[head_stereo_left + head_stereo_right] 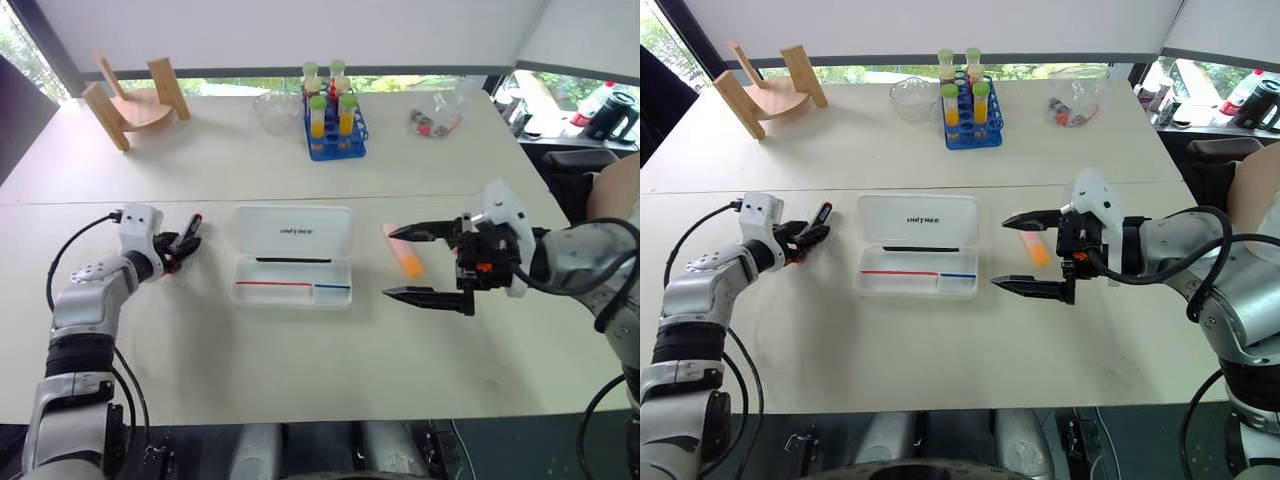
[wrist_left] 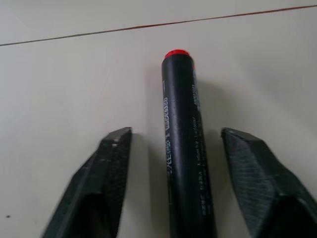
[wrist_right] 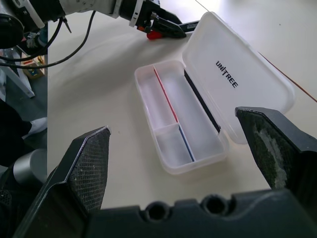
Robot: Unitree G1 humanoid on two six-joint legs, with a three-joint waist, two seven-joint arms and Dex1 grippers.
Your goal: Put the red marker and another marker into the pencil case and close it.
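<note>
Lettering (image 3: 227, 81) on the pencil case (image 3: 184, 131) lid reads clearly from the right wrist.

The red marker (image 2: 184, 148) is cut off by the lower edge of the left wrist view, so its rear end is not visible, and the small white print along its barrel is too blurred to read. In the head views the left gripper (image 1: 186, 243) covers most of this marker; it is hard to tell there if the fingers touch it. The other marker (image 1: 403, 251) is partly hidden behind the upper finger of the right gripper (image 1: 413, 262). The contents of the clear bag (image 1: 433, 122) at the far side of the table (image 1: 300, 360) are too small to identify. The pencil case (image 3: 188, 119) has its lid corner hidden behind a finger in the right wrist view.
</note>
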